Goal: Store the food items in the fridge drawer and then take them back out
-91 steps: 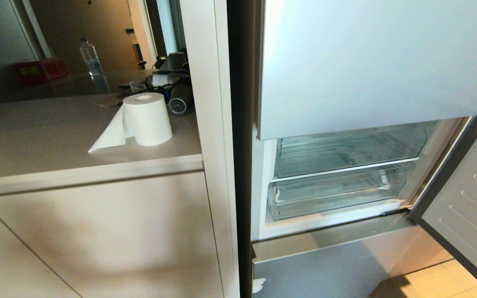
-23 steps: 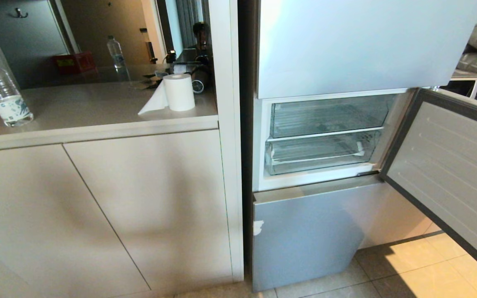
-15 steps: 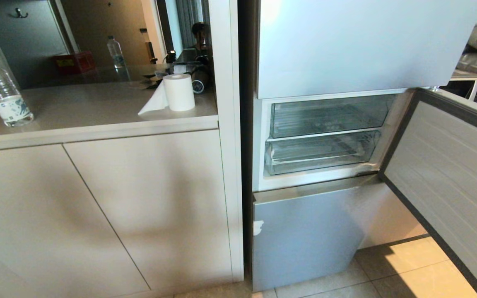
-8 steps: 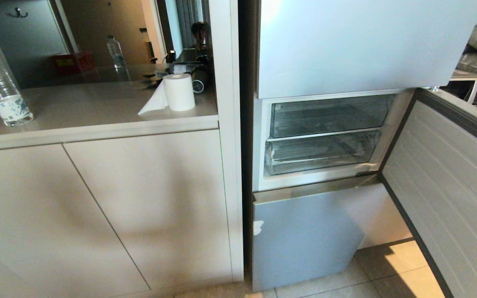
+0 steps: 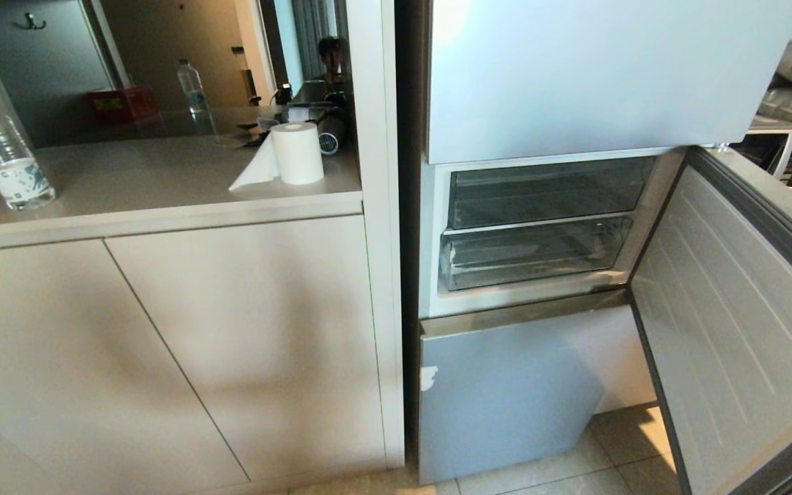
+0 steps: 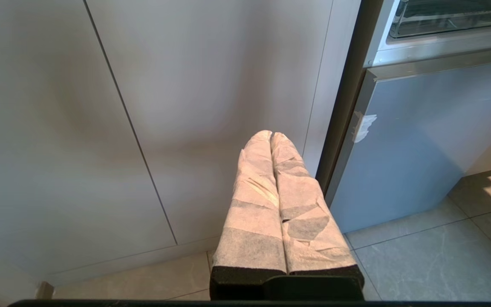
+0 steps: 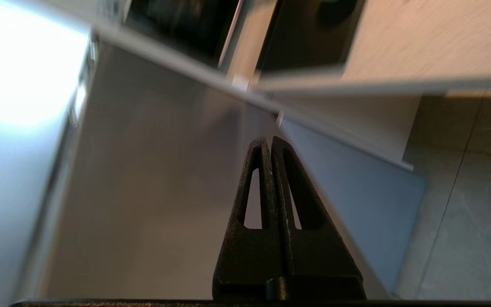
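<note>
The food items are out of view. In the head view the fridge's middle compartment stands open, with two clear drawers pushed in: an upper one [image 5: 547,194] and a lower one [image 5: 532,253]. I cannot tell which is the fridge drawer. The compartment's door [image 5: 733,330] hangs partly swung in at the right. My right gripper [image 7: 268,140] is shut and empty, close against the door's grey outer face [image 7: 151,179]. My left gripper [image 6: 270,135], its fingers wrapped in pale tape, is shut and empty. It points at the cabinet front [image 6: 211,76] low beside the fridge. Neither gripper shows in the head view.
A counter [image 5: 162,206] left of the fridge carries a paper roll [image 5: 298,152] and a water bottle [image 5: 4,161]. The lower fridge door [image 5: 506,392] is closed. Tiled floor [image 5: 616,447] lies below. A microwave [image 5: 777,144] stands behind the open door.
The fridge door has swung steadily inward towards the compartment, and the drawers have darkened. Well before that, the head camera backed away from the fridge.
</note>
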Available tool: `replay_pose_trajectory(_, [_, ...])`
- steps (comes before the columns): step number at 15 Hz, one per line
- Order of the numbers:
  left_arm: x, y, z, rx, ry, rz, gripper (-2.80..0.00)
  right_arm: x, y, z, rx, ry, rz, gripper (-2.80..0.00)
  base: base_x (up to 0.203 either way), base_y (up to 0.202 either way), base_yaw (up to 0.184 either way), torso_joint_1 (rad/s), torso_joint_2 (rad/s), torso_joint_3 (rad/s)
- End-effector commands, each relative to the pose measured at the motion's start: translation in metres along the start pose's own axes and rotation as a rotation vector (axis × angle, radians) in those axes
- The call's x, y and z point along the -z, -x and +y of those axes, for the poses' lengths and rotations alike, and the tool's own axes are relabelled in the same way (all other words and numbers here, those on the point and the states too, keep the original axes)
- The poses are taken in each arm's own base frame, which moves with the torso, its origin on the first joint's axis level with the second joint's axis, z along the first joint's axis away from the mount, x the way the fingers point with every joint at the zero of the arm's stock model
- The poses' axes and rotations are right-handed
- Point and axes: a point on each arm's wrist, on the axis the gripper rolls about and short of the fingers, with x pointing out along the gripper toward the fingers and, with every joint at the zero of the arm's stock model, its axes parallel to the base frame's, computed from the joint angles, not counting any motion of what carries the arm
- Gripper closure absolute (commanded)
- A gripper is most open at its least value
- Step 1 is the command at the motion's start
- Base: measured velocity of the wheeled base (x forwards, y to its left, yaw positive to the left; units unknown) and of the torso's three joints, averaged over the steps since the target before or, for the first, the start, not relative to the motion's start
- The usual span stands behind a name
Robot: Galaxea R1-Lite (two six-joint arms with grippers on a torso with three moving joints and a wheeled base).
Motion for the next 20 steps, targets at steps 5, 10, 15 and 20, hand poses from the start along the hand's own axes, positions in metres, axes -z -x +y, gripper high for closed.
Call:
replay_pose_trajectory(5, [0.000,0.000,0.000,-0.001,0.000,0.001,0.00,0.112,0.011,0.058,-0.169,0.128,0.238,0.00,0.000,0.000,0.000,0.000,0.00,0.000])
replay_pose_trajectory(10, [0.000,0.000,0.000,-0.001,0.000,0.001,0.00,0.193,0.042,0.107,-0.348,0.224,0.457,0.00,0.000,0.000,0.000,0.000,0.00,0.000])
replay_pose_trajectory(15, [0.000,0.000,0.000,0.000,0.000,0.001,0.00,0.286,-0.004,0.155,-0.391,0.289,0.578,0.00,0.000,0.000,0.000,0.000,0.00,0.000])
replay_pose_trajectory(20, [0.000,0.000,0.000,-0.001,0.000,0.001,0.00,0.334,-0.029,0.198,-0.499,0.260,0.568,0.00,0.000,0.000,0.000,0.000,0.00,0.000])
